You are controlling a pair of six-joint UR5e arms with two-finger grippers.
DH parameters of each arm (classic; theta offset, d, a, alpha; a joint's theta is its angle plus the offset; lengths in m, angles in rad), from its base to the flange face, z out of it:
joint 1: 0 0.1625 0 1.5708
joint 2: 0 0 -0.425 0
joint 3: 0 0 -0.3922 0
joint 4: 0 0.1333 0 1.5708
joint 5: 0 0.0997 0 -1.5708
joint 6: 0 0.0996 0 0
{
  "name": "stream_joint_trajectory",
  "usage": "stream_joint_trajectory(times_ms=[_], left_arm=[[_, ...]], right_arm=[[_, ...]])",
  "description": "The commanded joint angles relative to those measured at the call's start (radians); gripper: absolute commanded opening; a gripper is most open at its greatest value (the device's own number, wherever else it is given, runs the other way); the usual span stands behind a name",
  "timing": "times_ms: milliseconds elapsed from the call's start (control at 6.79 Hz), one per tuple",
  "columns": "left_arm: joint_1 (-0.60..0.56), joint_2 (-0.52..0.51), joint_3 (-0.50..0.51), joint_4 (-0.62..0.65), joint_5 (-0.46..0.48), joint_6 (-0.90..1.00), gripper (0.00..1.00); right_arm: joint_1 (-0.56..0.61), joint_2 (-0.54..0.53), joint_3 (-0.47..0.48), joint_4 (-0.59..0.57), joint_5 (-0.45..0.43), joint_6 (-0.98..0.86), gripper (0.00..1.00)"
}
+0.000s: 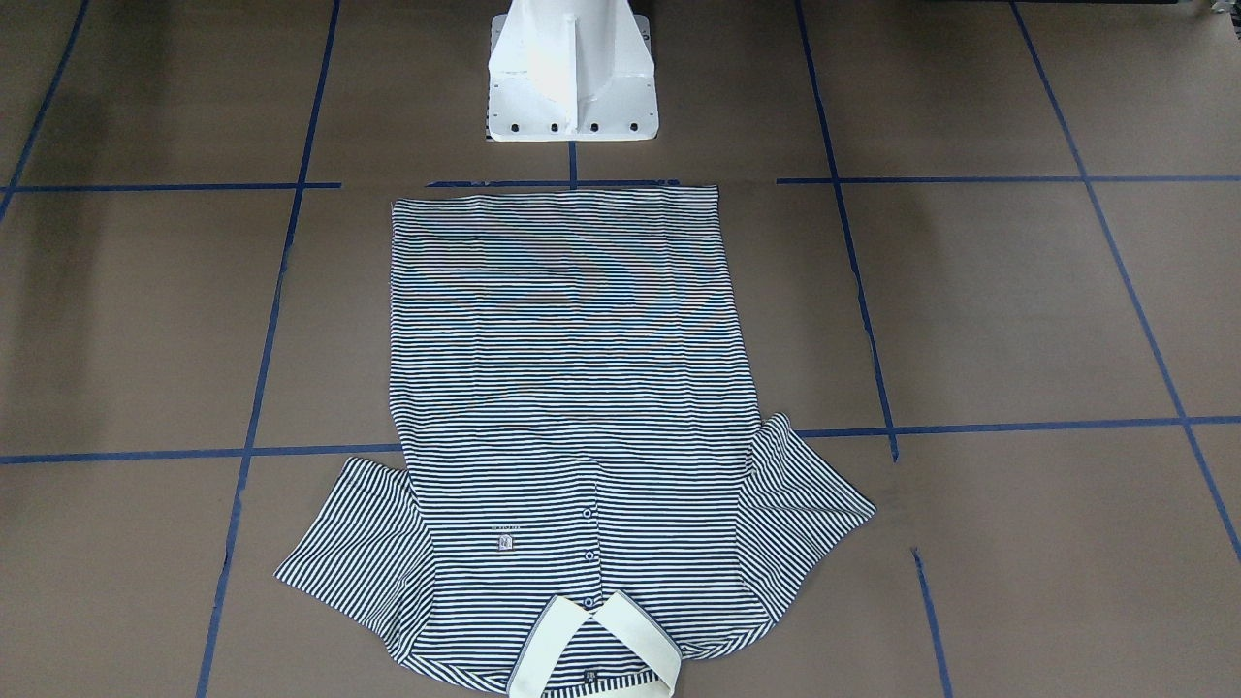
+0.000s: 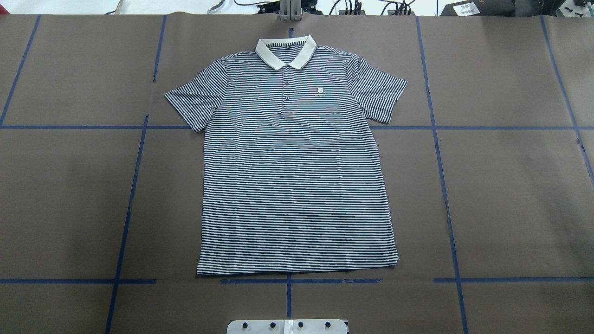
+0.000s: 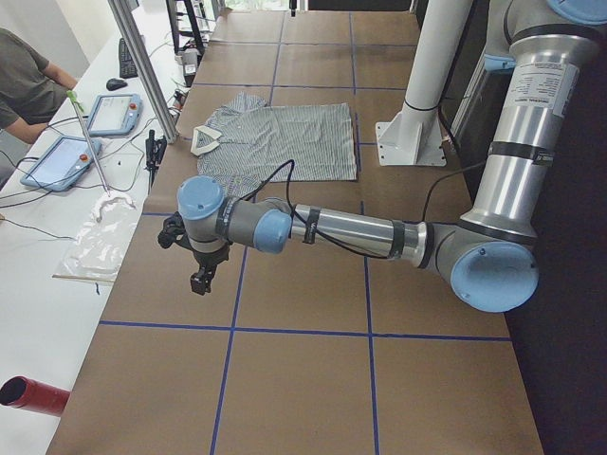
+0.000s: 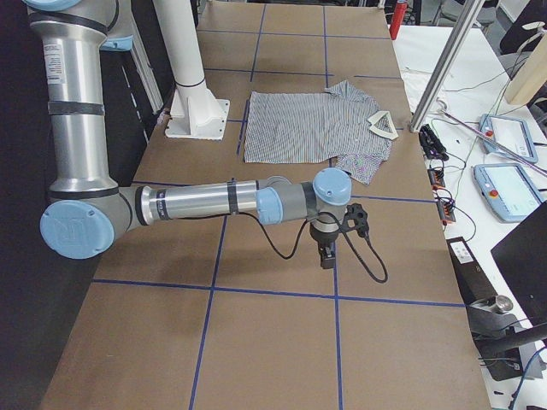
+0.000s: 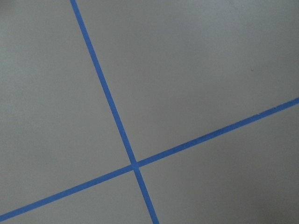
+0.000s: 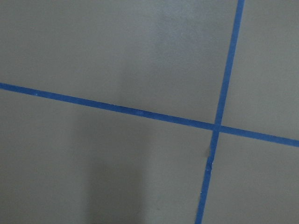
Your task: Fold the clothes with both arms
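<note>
Two sets of fingers hang over bare brown surface (image 2: 510,195), well apart from the polo shirt (image 2: 297,176), which lies flat and face up, collar on the far side, hem near the white pedestal (image 2: 287,326). Whether the left fingers (image 3: 200,282) or right fingers (image 4: 326,259) are spread or pressed together I cannot tell from the side views. Uneven grasps on the thin knit would likely skew the fold or lift only the top layer.

bare table (image 2: 510,195) l+r of shirt (image 2: 297,185); pedestal (image 1: 572,78) stands nr it.
</note>
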Motion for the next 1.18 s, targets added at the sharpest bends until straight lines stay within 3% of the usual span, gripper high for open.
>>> stream_joint_trajectory(times_ms=[0, 294, 589, 736, 883, 1031], left_arm=[[0.027, 0.084, -0.103, -0.008, -0.004, 0.058, 1.0], [0.037, 0.118, -0.116, -0.023, -0.012, 0.068, 1.0], [0.037, 0.118, -0.135, -0.04, -0.012, 0.062, 1.0], [0.04, 0.129, -0.136, -0.049, -0.014, 0.069, 1.0], [0.043, 0.141, -0.133, -0.095, -0.015, 0.066, 1.0], [0.043, 0.157, -0.138, -0.112, -0.041, 0.065, 1.0]], right_arm=[[0.003, 0.053, -0.062, -0.034, -0.027, -0.024, 1.0], [-0.065, 0.059, -0.125, 0.155, -0.022, -0.014, 1.0], [-0.255, 0.141, -0.211, 0.429, -0.028, 0.332, 1.0], [-0.333, 0.274, -0.316, 0.531, -0.034, 0.603, 1.0], [-0.39, 0.415, -0.413, 0.587, -0.085, 0.848, 1.0], [-0.456, 0.494, -0.458, 0.613, -0.244, 0.974, 0.99]])
